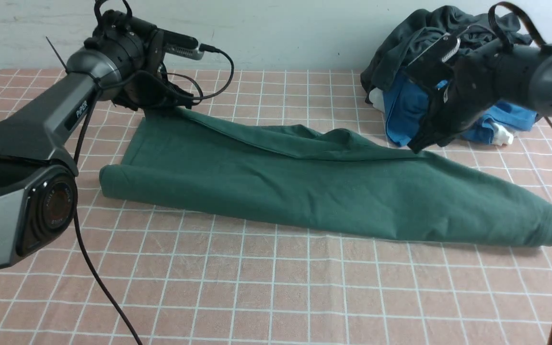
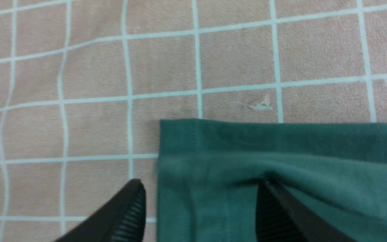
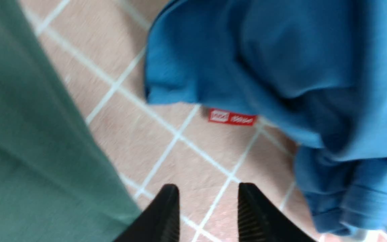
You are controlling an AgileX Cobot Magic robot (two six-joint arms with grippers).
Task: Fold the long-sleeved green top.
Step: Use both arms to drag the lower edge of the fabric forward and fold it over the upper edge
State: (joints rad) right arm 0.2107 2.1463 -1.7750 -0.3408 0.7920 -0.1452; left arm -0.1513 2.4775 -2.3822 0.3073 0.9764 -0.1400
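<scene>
The green long-sleeved top [image 1: 333,191] lies folded into a long band across the middle of the checked tablecloth. My left gripper [image 1: 161,103] hangs over its far left corner. In the left wrist view the left gripper [image 2: 200,183] is open: one finger is over bare cloth, the other over the green fabric [image 2: 281,168], and the corner lies loose between them. My right gripper [image 1: 422,139] is at the top's far right edge. The right gripper [image 3: 208,186] is open over bare tablecloth, with the green top [image 3: 29,151] just beside it and nothing between its jaws.
A bright blue garment [image 1: 405,110] and a dark grey one [image 1: 415,33] are piled at the back right, close to the right gripper. The blue garment [image 3: 297,67] carries a red label [image 3: 232,117]. A black cable [image 1: 98,282] hangs from the left arm.
</scene>
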